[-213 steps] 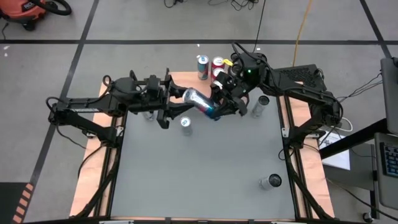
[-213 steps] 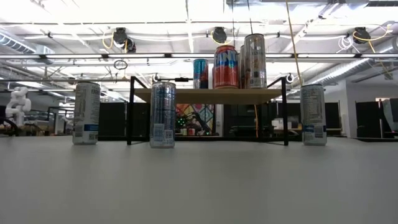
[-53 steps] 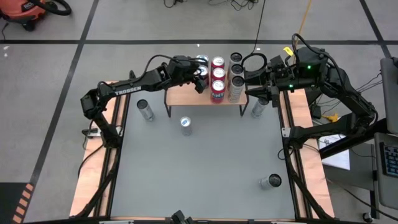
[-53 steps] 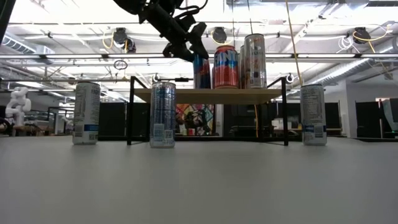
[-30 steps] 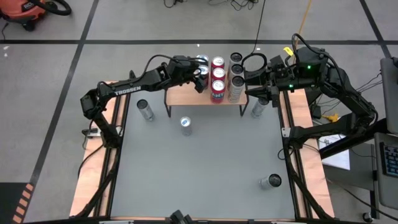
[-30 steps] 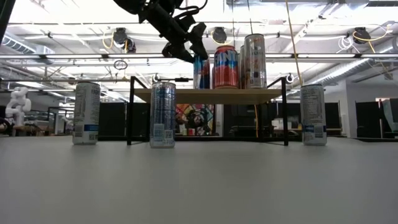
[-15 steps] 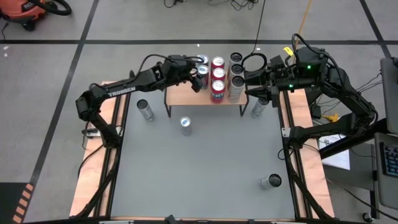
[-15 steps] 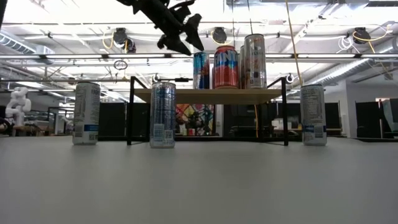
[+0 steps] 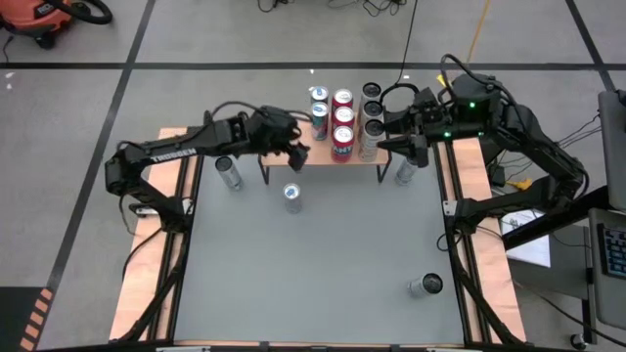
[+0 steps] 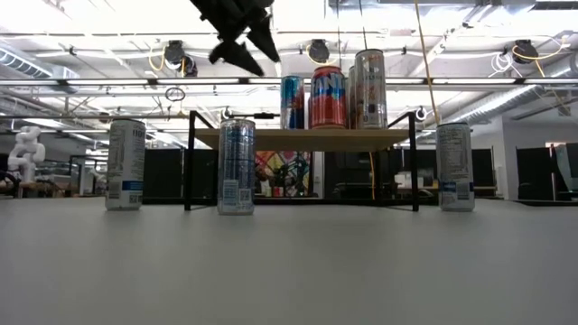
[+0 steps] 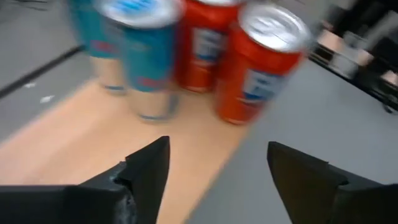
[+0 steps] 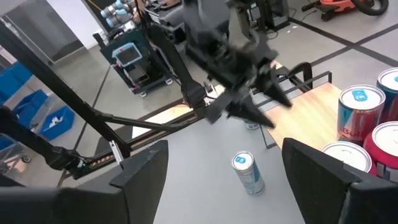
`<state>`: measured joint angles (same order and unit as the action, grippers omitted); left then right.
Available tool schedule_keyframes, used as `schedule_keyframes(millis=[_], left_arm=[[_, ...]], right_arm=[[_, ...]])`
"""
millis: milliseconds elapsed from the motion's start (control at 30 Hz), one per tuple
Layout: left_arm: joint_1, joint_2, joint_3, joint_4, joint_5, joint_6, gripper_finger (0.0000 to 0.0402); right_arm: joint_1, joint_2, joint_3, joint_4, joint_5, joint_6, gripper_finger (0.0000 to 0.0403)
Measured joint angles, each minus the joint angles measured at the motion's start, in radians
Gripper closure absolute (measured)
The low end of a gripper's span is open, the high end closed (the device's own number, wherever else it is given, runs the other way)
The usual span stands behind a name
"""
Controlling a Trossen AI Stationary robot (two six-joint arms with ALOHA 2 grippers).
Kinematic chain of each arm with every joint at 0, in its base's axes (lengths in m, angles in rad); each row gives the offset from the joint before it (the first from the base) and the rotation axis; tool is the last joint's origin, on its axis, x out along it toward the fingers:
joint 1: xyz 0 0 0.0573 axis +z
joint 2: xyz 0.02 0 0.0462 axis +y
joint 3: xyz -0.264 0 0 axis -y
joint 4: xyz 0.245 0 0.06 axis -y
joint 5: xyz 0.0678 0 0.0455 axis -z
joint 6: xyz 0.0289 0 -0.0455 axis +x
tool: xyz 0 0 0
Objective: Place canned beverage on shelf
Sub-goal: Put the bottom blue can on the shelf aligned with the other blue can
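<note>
The shelf [image 9: 318,154] stands at the table's far edge, its wooden top [image 10: 302,138] on thin black legs. On it stand two blue cans [image 11: 149,56], three red cans [image 11: 261,62] and three silver cans [image 9: 371,108], all upright on their bases. My left gripper [image 9: 296,154] hovers open above the shelf's left end [image 11: 81,130], apart from the cans and holding nothing. It shows high up in the low view [image 10: 257,56]. My right gripper [image 9: 403,137] waits open at the shelf's right end, also with nothing between its fingers [image 12: 143,180].
Several slim cans stand upright on the grey table: one left of the shelf [image 9: 227,171], one in front of it [image 9: 292,196], one at its right end [image 9: 406,171], one near the right front [image 9: 425,286]. Pale side boards with black rails edge the table.
My left gripper has come down and drawn back from the near blue can on the shelf, toward the table's left and near side, turning. The can stays upright on the shelf. My right arm has moved to the shelf's right end.
</note>
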<state>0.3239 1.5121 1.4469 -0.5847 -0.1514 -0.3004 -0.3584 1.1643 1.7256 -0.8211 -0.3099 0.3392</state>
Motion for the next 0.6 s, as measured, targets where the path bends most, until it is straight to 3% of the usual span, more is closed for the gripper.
schedule_keyframes(millis=[233,467,600], left_arm=[[-0.012,0.03,-0.071,0.164,0.028,0.027,0.021],[0.003,0.096,-0.069,0.275,0.016,0.071,0.026],[0.004,0.105,-0.071,0.262,0.002,0.052,0.0275]], right_arm=[[0.0,0.03,0.0,0.0,0.008,-0.087,0.0126],[-0.01,0.039,0.0,-0.034,0.233,-0.255,0.0126],[-0.043,0.042,0.0,-0.03,0.283,-0.306,0.0126]])
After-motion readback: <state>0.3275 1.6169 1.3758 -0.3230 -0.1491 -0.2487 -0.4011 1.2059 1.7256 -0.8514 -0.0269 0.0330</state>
